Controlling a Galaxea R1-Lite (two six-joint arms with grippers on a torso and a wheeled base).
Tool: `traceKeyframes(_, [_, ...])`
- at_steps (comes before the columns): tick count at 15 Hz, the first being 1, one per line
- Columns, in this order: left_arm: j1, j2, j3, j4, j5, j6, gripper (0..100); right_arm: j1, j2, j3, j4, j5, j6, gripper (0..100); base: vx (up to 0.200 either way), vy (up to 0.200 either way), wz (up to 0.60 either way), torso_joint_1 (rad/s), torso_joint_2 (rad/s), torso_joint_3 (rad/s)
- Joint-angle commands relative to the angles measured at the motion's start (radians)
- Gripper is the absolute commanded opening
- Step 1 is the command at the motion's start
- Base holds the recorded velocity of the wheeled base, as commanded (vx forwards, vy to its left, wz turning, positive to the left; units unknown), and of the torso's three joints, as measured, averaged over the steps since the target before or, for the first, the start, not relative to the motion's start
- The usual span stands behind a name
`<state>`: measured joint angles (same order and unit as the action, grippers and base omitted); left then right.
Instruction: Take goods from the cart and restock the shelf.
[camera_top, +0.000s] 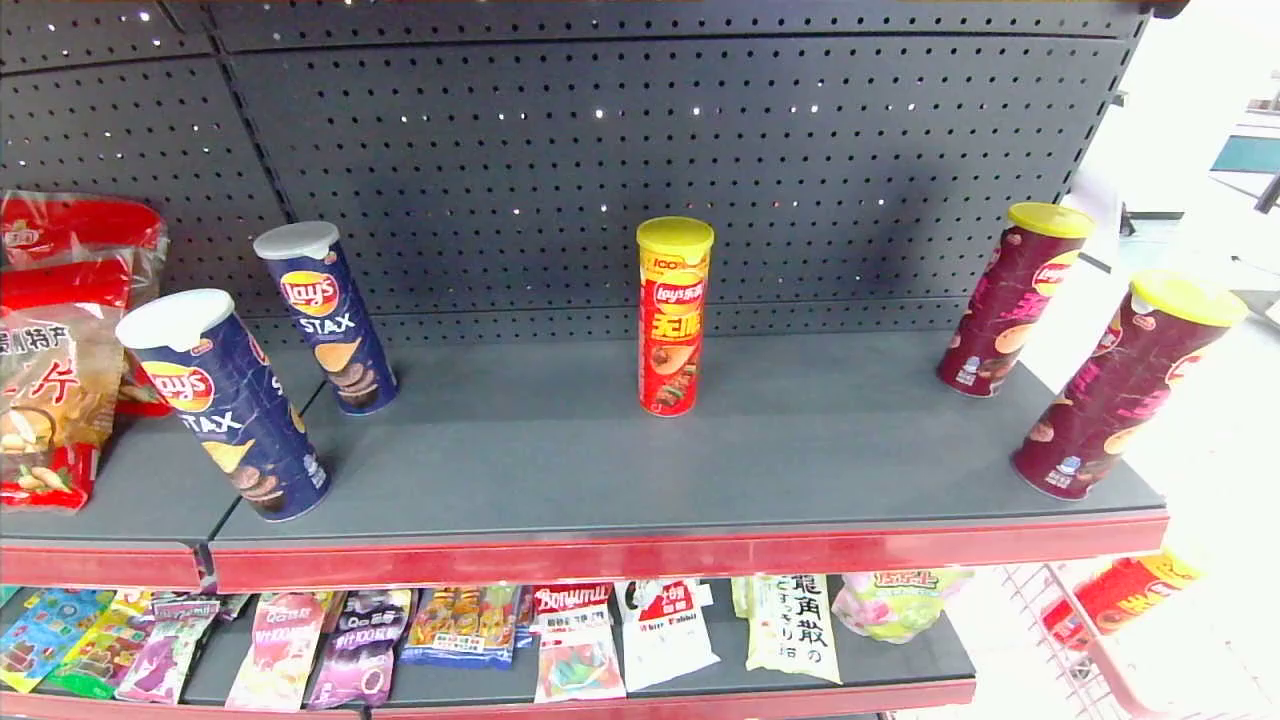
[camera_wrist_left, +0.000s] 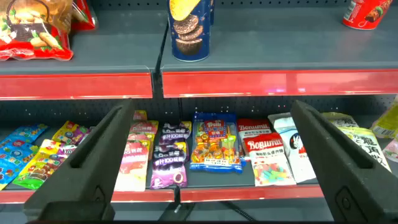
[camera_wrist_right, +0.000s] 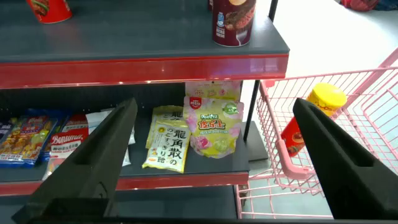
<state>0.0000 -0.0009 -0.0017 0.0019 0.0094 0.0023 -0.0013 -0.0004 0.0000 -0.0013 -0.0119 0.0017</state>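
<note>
Below and beside the shelf's right end, the cart can (camera_wrist_right: 311, 121), red with a yellow lid, leans inside the pink wire cart (camera_wrist_right: 373, 87) with its lid uppermost, close to the cart's wall nearest the shelving. I see nothing gripping it.

Upper shelf (camera_top: 560, 450): the middle can (camera_top: 675, 315), also red with a yellow lid, stands upright at mid-length, nearer the back panel than the red front edge. Two maroon cans with yellow lids occupy the right end: the front maroon can (camera_top: 1125, 385) at the right front corner, and the rear maroon can (camera_top: 1010, 300) behind it, towards the back panel. Two dark blue cans with white lids occupy the left end of the same board: the front blue can (camera_top: 225, 400) at the left front corner, and the rear blue can (camera_top: 325, 315) behind it, near the back. All five are well apart from one another. Left of the seam, the neighbouring board carries the snack bags (camera_top: 60, 350), stacked towards its right end.

Lower shelf (camera_top: 890, 650): a row of flat snack packets (camera_wrist_left: 214, 143) runs along its length.

Left jaws: spread wide with nothing between them, held in front of the lower shelf's packets, beneath the front blue can.

Right jaws: likewise spread wide and empty, held in front of the lower shelf's right end, with the cart just beside.
</note>
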Motion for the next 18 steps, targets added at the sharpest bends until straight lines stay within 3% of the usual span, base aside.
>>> traceKeyframes(1, [0.0,0.001,0.0,0.001,0.0,0.001,100,0.0,0.0,0.0,0.0,0.0,0.0,100,0.0,-0.2,0.0,-0.012,0.0,0.002])
traceKeyframes(13, [0.0,0.001,0.0,0.0,0.0,0.001,100,0.0,0.0,0.0,0.0,0.006,-0.002,100,0.0,-0.2,0.0,0.002,0.01,0.003])
traceKeyframes(18, [0.0,0.001,0.0,0.001,0.0,-0.004,100,0.0,0.0,0.0,0.0,0.006,-0.002,100,0.0,0.0,0.0,0.0,0.0,0.0])
